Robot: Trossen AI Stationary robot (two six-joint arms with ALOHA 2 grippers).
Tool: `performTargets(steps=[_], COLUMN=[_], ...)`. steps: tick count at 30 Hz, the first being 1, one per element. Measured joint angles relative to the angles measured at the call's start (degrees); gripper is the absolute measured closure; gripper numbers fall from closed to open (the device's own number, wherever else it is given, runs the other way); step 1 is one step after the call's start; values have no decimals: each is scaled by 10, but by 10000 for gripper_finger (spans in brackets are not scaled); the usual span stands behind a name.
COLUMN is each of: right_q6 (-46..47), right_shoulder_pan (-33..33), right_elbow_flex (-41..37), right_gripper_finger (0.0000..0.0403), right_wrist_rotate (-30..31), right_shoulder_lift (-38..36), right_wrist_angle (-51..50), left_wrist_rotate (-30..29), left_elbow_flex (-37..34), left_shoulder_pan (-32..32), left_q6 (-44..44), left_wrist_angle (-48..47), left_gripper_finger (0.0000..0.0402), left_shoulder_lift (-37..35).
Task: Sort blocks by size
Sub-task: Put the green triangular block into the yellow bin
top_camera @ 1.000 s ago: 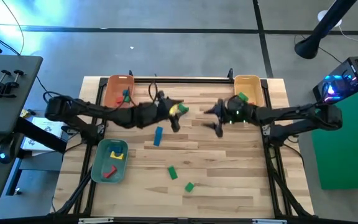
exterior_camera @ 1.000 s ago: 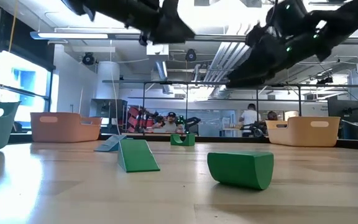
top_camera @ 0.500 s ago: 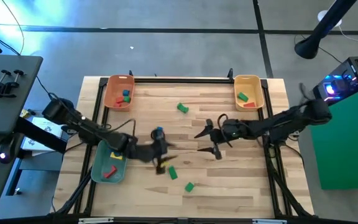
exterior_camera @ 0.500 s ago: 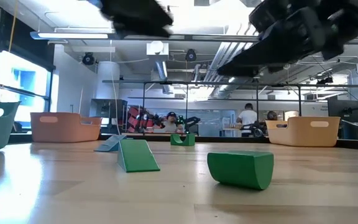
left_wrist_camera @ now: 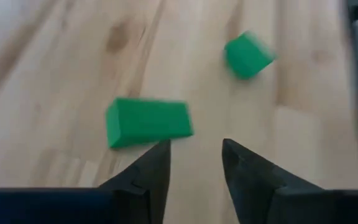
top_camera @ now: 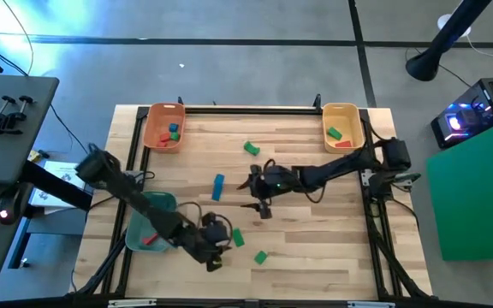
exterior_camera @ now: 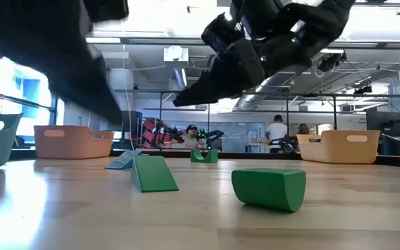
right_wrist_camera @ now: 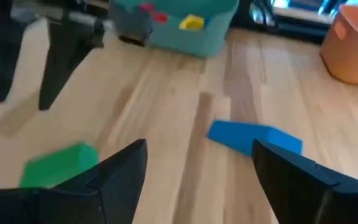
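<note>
Left gripper, yellow block dropped in the green tray, is now hovering empty, fingers narrowing, beside the green wedge; probably targeting it. Right gripper, wide, is nearing the blue block.

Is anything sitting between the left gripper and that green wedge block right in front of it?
Nothing visible. The left gripper has only bare table between its open fingers and the green wedge block; the smaller green block lies farther off, clear.
</note>
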Motion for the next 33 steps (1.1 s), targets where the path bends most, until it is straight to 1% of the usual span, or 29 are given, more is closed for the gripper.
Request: performTargets(steps=[4, 7, 10, 13, 17, 20, 23, 25, 27, 30, 33], right_q6=[13, 38, 58, 80, 87, 89, 110, 135, 144, 105, 39], right_shoulder_pan=[3, 1, 2, 2, 1, 2, 2, 2, 2, 1, 2], right_elbow_flex=[-27, -68, -116, -167, -226, -258, -279, -281, -278, -262, -235], right_gripper_finger=[117, 117, 117, 117, 117, 117, 117, 117, 117, 117, 117], right_wrist_rotate=[-6, -4, -2, -4, 5, 6, 9, 27, 50, 59, 29], right_shoulder_lift=[-38, -80, -131, -181, -215, -206, -174, -146, -118, -80, -50], right_wrist_angle=[-44, -60, -62, -60, -39, -8, 36, 70, 86, 99, 102], left_wrist_rotate=[-13, -20, -29, -46, -58, -45, -8, 26, 53, 60, 61], left_elbow_flex=[-1, -1, 0, 0, 0, 0, -1, 0, 0, 0, 0], left_shoulder_pan=[10, 24, 42, 72, 129, 192, 253, 283, 306, 320, 311], left_q6=[-21, -9, 43, 113, 215, 278, 327, 356, 379, 400, 404], left_wrist_angle=[39, 81, 121, 138, 154, 186, 251, 307, 342, 334, 287], left_gripper_finger=[310, 336, 358, 377, 395, 400, 401, 401, 401, 401, 401], left_shoulder_lift=[68, 98, 110, 108, 105, 106, 106, 106, 104, 81, 36])
